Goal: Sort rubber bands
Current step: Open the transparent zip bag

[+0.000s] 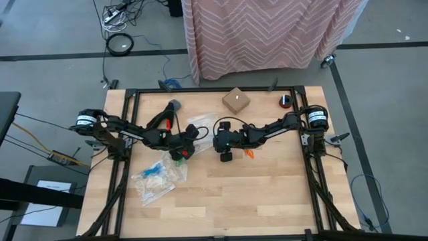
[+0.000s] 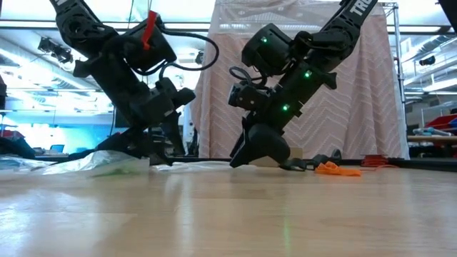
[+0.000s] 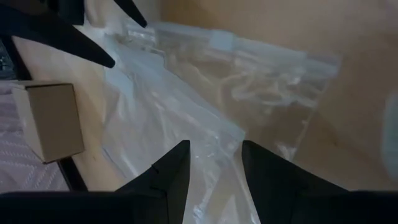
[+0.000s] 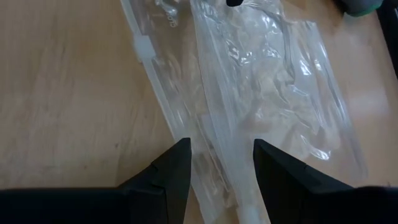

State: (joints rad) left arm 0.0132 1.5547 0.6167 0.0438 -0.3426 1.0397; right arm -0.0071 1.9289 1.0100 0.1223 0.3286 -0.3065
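Left claw (image 1: 194, 137): low at mid-table, fingers (image 3: 171, 171) parted, straddling the edge of a clear zip bag (image 3: 249, 81); nothing clenched that I can confirm, the film merely runs between my tips.

Right claw (image 1: 219, 139): low, just beside my left one, fingers (image 4: 171, 165) likewise parted over the same clear plastic (image 4: 273, 81). Released, not squeezing.

Rubber bands, orange (image 1: 249, 152): small heap on the bare wood near my right wrist, apart from the bag; visible in the low view as an orange tangle (image 2: 337, 169).

Rubber bands, green: a small coloured clump under my left claw; whether it lies inside a bag I cannot tell.

Second zip bags (image 1: 155, 179): lying toward the near-left of the table (image 1: 267, 194), with pale blue contents showing through.

Cardboard box (image 1: 236, 100): far side of the table, uninvolved.

Step in hand, as I judge it: taking hold of the bag from two sides to open its mouth.

Handling notes: pinch only one layer of film per claw, close to the zip strip (image 4: 143, 48), not mid-panel, or both walls close together. Lift little; slippery film slides out. Keep my two claws from knocking each other, since they stand very close.
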